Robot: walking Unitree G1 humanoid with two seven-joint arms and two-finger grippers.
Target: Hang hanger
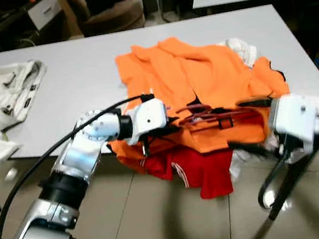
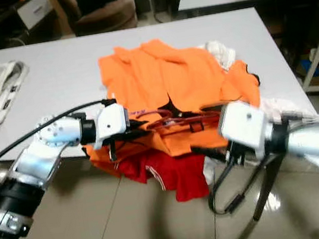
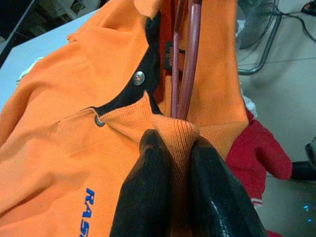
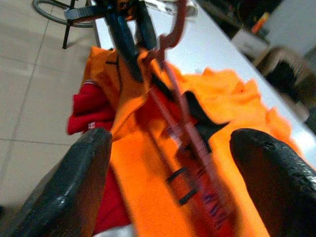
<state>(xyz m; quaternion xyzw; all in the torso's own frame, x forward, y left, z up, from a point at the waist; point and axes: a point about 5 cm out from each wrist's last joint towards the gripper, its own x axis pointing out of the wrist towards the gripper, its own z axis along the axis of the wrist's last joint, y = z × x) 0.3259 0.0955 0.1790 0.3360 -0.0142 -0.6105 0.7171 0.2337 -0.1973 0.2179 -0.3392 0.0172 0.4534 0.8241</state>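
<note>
Left gripper (image 3: 170,148) at the near table edge, its 2 smooth black fingers (image 3: 148,187) pinched together on a fold of the orange polo shirt (image 1: 202,83), piqué knit, dark placket with 2 metal snaps, blue lettering on the chest. Right gripper (image 4: 168,177) just off the right end of the pile, jaws spread wide apart with the hanger's bar between them, aimed along the hanger (image 1: 207,115). Hanger is thin, dark red, glossy plastic, lying on the orange fabric at the front of the pile between the 2 grippers; its curved hook sits at the left gripper's end, beside the collar. A red garment (image 1: 205,166) with white trim droops over the table edge below the orange cloth. White cloth (image 1: 242,50) pokes out behind the pile. The table (image 1: 80,71) is flat, matte pale grey. At its far left lies a crumpled off-white garment (image 1: 0,98). Beyond the table stands a brown upholstered chair (image 1: 110,9)
</note>
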